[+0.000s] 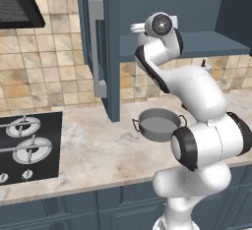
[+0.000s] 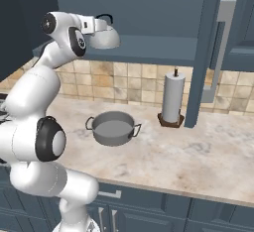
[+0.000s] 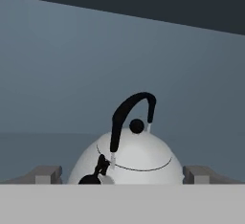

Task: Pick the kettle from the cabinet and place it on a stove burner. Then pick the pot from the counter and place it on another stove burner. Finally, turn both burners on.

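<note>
Two finger tips (image 3: 48, 174) stand wide apart at the bottom of the hand view, the gripper (image 3: 122, 174) spread on either side of the kettle (image 3: 129, 158) without touching it. Its base is cut off there. Behind the kettle is the cabinet's (image 3: 57, 65) blue back wall. From the right base view, the kettle sits on the cabinet shelf (image 2: 158, 45), partly behind the wrist, above the pot (image 2: 113, 128) on the counter (image 2: 188, 151). Further left, the left base view adds the stove burners (image 1: 27, 138) and open door (image 1: 101, 47).

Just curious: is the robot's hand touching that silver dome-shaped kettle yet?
Cannot tell. In the hand view, the open hand straddles the silver dome-shaped kettle, but no view shows contact or gap plainly.
</note>
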Motion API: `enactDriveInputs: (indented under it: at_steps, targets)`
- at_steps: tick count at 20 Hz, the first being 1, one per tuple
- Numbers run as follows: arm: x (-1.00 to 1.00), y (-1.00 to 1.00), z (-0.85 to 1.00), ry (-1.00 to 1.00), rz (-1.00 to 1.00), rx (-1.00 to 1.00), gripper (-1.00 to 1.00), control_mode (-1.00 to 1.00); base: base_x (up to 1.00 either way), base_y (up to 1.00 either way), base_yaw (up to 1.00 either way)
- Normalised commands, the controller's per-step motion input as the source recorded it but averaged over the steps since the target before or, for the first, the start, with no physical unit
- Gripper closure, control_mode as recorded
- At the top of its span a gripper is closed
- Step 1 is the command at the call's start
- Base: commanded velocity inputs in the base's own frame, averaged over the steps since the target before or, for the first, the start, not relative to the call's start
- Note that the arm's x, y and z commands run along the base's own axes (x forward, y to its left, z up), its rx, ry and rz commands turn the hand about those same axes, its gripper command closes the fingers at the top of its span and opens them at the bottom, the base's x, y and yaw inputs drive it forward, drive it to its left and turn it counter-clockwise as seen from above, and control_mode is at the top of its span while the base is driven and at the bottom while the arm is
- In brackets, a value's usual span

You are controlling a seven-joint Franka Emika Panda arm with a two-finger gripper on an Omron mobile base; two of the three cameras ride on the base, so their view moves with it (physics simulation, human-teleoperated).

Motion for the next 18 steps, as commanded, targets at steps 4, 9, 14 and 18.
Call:
enactDriveInputs:
  at_steps: [4,9,14,18]
  targets:
    - [0.17,0.02,0.00,0.00,-0.03,0.00,-1.00,-1.00,0.00,0.00,0.00]
    - [0.13,0.00,0.01,0.00,-0.05,0.00,-1.00,-1.00,0.00,0.00,0.00]
    - [0.18,0.00,0.00,0.00,-0.05,0.00,-1.00,-1.00,0.00,0.00,0.00]
    - [0.18,0.00,0.00,0.00,-0.05,0.00,-1.00,-1.00,0.00,0.00,0.00]
